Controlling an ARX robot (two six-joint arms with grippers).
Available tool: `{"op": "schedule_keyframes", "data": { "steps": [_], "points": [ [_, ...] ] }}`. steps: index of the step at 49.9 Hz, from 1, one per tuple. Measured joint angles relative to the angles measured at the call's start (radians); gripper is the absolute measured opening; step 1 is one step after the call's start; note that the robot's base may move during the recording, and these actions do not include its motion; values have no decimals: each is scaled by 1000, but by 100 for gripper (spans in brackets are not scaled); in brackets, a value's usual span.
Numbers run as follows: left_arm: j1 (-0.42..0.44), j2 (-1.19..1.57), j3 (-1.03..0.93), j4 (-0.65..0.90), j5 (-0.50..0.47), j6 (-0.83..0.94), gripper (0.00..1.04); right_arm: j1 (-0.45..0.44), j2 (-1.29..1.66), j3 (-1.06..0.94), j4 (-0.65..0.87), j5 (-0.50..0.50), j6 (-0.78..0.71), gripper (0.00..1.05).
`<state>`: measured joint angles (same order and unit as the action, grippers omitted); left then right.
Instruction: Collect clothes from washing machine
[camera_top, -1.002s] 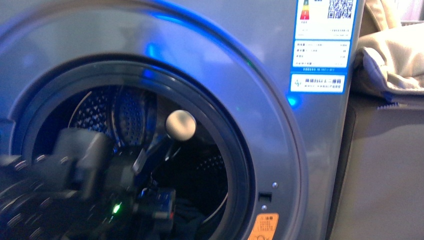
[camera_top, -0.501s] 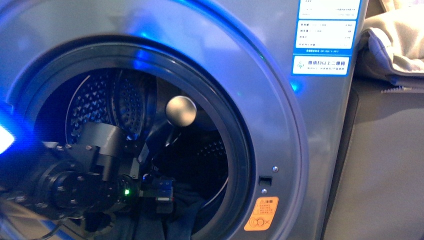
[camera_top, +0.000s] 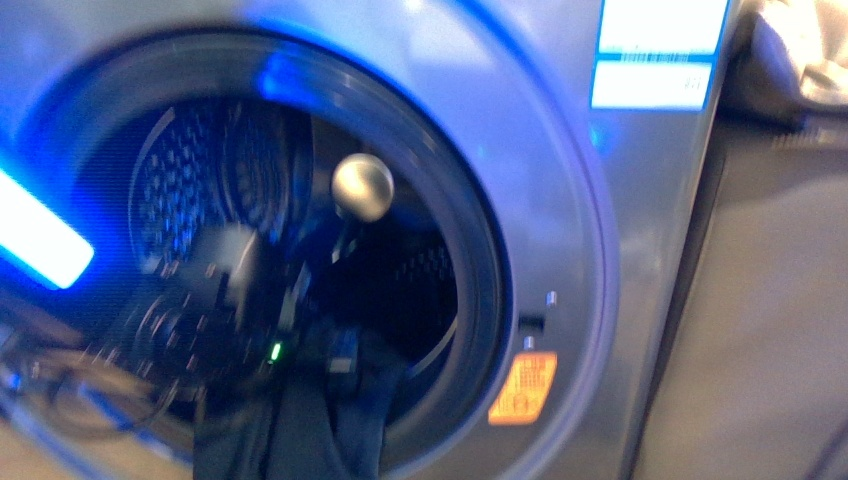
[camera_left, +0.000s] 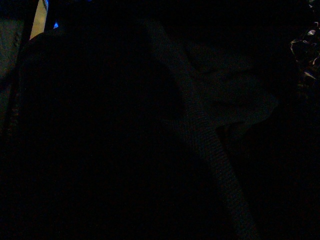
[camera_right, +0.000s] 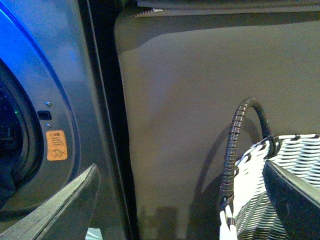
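The washing machine (camera_top: 560, 200) fills the front view, grey-silver, with its round porthole open onto the perforated drum (camera_top: 200, 190). My left arm is a blur inside the porthole's lower part. My left gripper (camera_top: 338, 362) is shut on the clothes (camera_top: 300, 435), dark navy fabric hanging down over the porthole's bottom rim. The left wrist view is dark. My right gripper (camera_right: 177, 210) is open and empty, out to the right of the machine (camera_right: 70, 75), with its fingers (camera_right: 60, 205) wide apart.
A white-grey woven basket (camera_right: 285, 170) with a dark wrapped handle (camera_right: 232, 150) stands by my right gripper, in front of a dark upholstered panel (camera_right: 200, 90). An orange sticker (camera_top: 522, 388) and a blue-white label (camera_top: 655, 55) mark the machine's front. Beige cushions (camera_top: 800, 50) lie at the top right.
My left arm is still in the porthole's lower part. The dark fabric now hangs further out over the porthole's rim. The front view has shifted and blurred.
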<state>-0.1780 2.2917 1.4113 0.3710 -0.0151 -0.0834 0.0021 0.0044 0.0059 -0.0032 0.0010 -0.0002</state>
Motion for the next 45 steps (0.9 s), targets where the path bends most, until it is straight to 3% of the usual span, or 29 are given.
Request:
{"op": "schedule_keyframes", "data": {
  "steps": [9, 20, 31, 45],
  "points": [
    [-13, 32, 32, -15, -10, 6, 98, 0, 0, 0, 0, 0, 0, 97],
    [-14, 59, 76, -144, -90, 72, 98, 0, 0, 0, 0, 0, 0, 97],
    [-3, 44, 50, -141, -96, 121, 57, 0, 0, 0, 0, 0, 0, 97],
    [-14, -17, -41, -87, -67, 115, 21, 0, 0, 0, 0, 0, 0, 97]
  ]
}}
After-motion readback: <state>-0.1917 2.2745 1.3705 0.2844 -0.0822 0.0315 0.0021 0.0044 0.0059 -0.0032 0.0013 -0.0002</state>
